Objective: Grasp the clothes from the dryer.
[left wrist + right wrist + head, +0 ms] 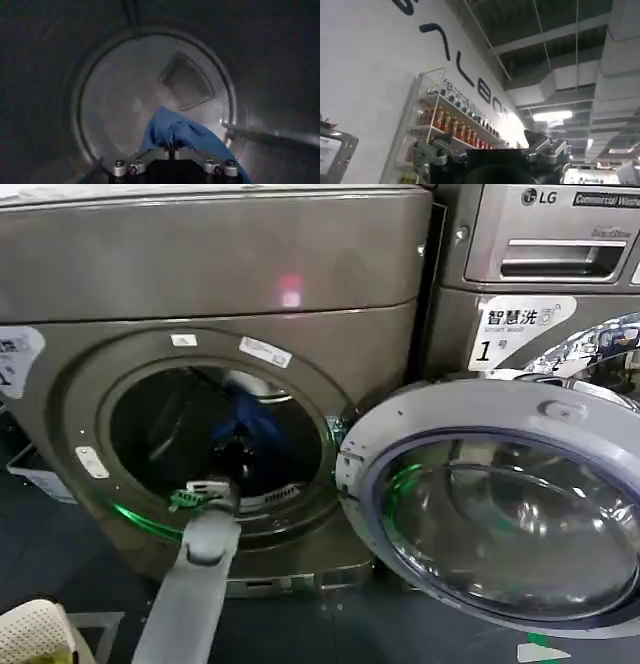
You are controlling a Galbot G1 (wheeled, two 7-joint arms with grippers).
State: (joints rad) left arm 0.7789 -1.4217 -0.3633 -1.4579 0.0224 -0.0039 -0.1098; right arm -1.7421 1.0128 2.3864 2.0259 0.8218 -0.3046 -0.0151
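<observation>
Two machines stood side by side in the head view. By far the larger in the picture was the dryer [200, 274], a dark bronze-grey front-loader with small white stickers around its round porthole; to its right sat a lighter silver machine [540, 254] marked LG. The dryer's door [500, 504] — a grey-rimmed glass disc — hung swung open to the right of the porthole, in front of the silver machine's lower panel.

Next in size came the left arm [195, 584], a pale grey limb rising from the lower edge of the head view and reaching through the drum's mouth. Inside the drum, the left wrist view looked down the dim steel barrel to its round back wall, with a raised paddle [272, 137] on the drum side.

The clothes [175, 132] — a soft dark blue garment — lay inside the drum, bunched up directly ahead of the left gripper [174, 147]. Its fingers were drawn together on a fold of the blue fabric, which spread away from the fingertips on both sides.

The right gripper [490, 150] was held well away from the dryer, pointing up towards a ceiling and a wall shelf of bottles [455, 127]; its fingers stood apart with nothing between them.

A white mesh basket [35, 634] showed at the lower-left corner of the head view.
</observation>
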